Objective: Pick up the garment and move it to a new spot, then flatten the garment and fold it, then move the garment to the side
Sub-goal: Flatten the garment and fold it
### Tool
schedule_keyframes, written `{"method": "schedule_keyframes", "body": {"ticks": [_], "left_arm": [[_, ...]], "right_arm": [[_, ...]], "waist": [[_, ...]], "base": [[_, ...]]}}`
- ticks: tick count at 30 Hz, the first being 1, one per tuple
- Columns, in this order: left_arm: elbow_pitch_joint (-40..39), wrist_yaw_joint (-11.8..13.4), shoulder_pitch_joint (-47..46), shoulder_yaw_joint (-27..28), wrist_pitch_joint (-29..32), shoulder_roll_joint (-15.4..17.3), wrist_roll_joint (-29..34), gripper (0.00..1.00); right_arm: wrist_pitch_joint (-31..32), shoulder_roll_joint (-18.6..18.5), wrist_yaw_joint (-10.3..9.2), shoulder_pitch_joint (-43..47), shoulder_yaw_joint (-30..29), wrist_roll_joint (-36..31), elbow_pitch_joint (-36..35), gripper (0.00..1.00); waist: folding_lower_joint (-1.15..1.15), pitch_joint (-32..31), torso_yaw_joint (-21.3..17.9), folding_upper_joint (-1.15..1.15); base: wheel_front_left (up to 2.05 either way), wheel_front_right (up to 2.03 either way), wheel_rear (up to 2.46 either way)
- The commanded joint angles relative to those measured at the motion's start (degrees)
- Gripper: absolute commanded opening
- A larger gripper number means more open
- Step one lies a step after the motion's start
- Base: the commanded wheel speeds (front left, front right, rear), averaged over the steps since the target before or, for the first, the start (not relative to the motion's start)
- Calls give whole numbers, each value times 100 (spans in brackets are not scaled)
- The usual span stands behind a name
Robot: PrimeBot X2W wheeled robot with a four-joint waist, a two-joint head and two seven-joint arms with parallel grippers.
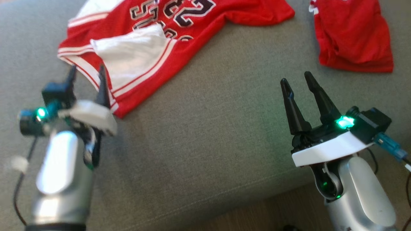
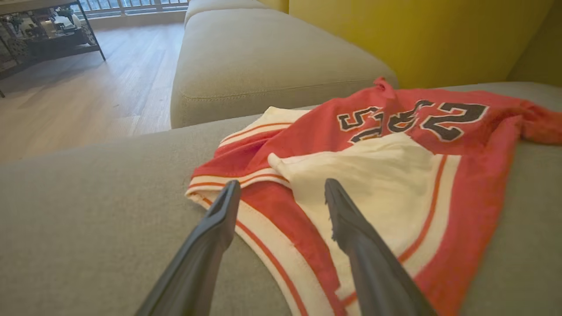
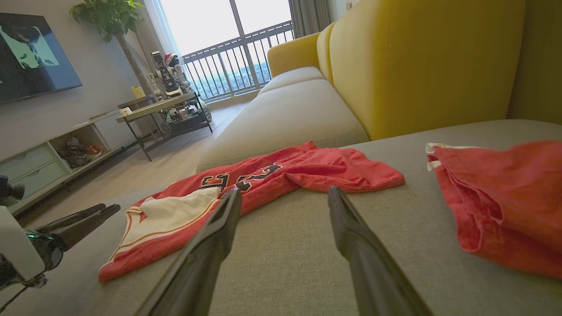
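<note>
- The red basketball jersey [image 1: 205,30] lay on the grey sofa seat cushion [image 1: 208,128], at the upper left of my head view and straight ahead of the left gripper [image 1: 87,73].
- It was not flat: the cloth was rumpled, and a white panel [image 1: 128,57] edged with red stripes was turned over on top of the red body.
- Black numerals [image 1: 179,9] with white outlines ran across the red cloth, partly covered by that white panel.
- The near hem carried white and red bands. One red end trailed off to the right in a wrinkled strip.
- The left gripper's two dark fingers were spread apart with nothing pinched between them. It was blurred in the head view.
- In the left wrist view the gripper [image 2: 282,184] sat over the jersey's [image 2: 474,184] near edge, one finger in front of the striped hem and the other in front of the white panel [image 2: 386,184]. I couldn't tell whether either tip touched the cloth.
- The right gripper [image 1: 296,78] was also spread and empty, over bare cushion, well apart from the jersey.
- A second red garment [image 1: 353,35] lay bunched at the upper right of the cushion, apart from the jersey and beyond the right gripper.
- In the right wrist view the yellow backrest [image 3: 417,57] rose behind both garments.
</note>
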Motion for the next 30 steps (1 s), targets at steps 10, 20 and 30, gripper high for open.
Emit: {"method": "schedule_keyframes", "body": {"ticks": [10,20,30], "left_arm": [[857,-59,-1361,80,336,491,157,100],[1363,-50,-1767,93,284,516,34,100],[1571,-88,-1993,60,128,507,-63,100]], "right_arm": [[-70,96,-2,-267,200,0,-129,100],[-77,102,-2,-314,220,65,-70,100],[-78,103,-2,-333,241,72,-49,100]], "waist": [[0,500,-232,0],[0,601,-311,0],[0,647,-343,0]], "base": [[0,0,0],[0,0,0],[0,0,0]]}}
